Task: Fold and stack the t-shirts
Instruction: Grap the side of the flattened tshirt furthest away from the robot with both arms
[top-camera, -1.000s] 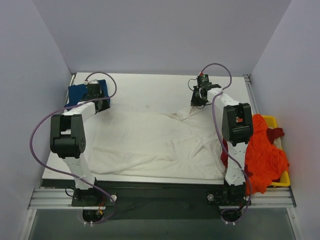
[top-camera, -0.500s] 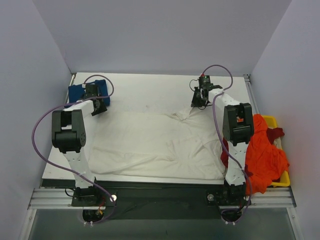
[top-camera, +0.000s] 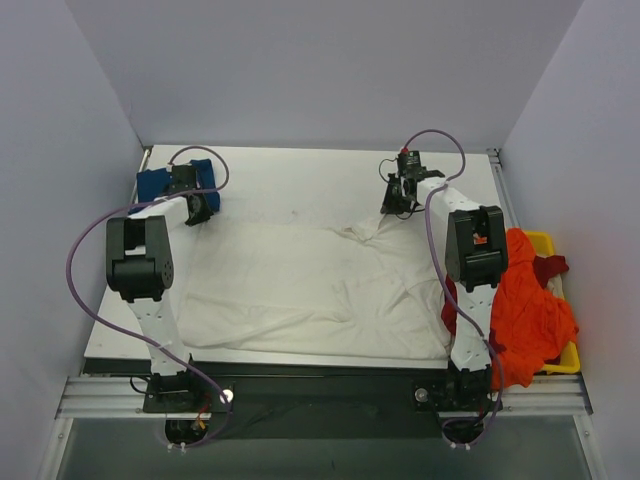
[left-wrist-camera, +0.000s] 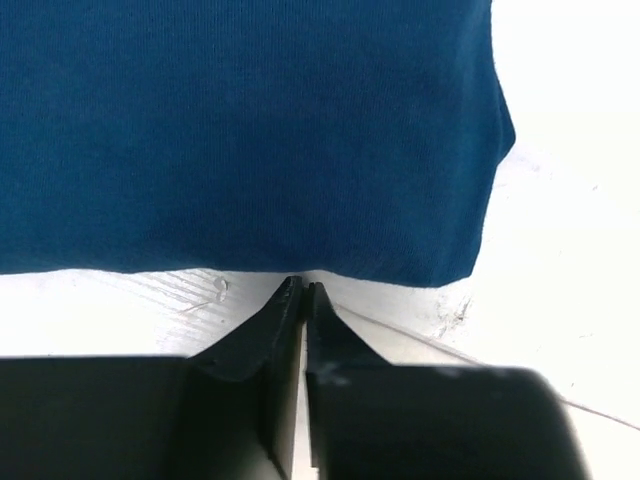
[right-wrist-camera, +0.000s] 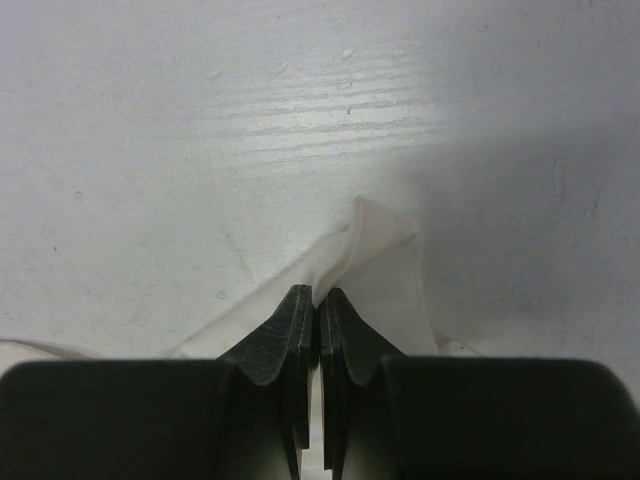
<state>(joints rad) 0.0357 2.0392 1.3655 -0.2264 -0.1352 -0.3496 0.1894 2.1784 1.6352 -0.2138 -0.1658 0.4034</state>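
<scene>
A cream t-shirt (top-camera: 300, 285) lies spread and wrinkled across the middle of the table. My right gripper (top-camera: 393, 207) is shut on its far right corner, and in the right wrist view that gripper (right-wrist-camera: 318, 293) has a peak of the cream cloth (right-wrist-camera: 385, 260) rising from between its tips. A folded dark blue t-shirt (top-camera: 153, 184) sits at the far left. My left gripper (top-camera: 196, 209) is right beside it. In the left wrist view its tips (left-wrist-camera: 302, 288) are together on white surface just short of the blue t-shirt's (left-wrist-camera: 250, 130) hem. A strip of the cream t-shirt shows between them.
A yellow bin (top-camera: 546, 241) hangs off the table's right edge. A bright orange t-shirt (top-camera: 525, 305) is draped over it and a dark red one (top-camera: 551, 268) lies behind that. Grey walls close in the table on the left, back and right.
My left gripper has closed from open and come down to the table beside the blue t-shirt. The right gripper and the cream t-shirt have not moved.
</scene>
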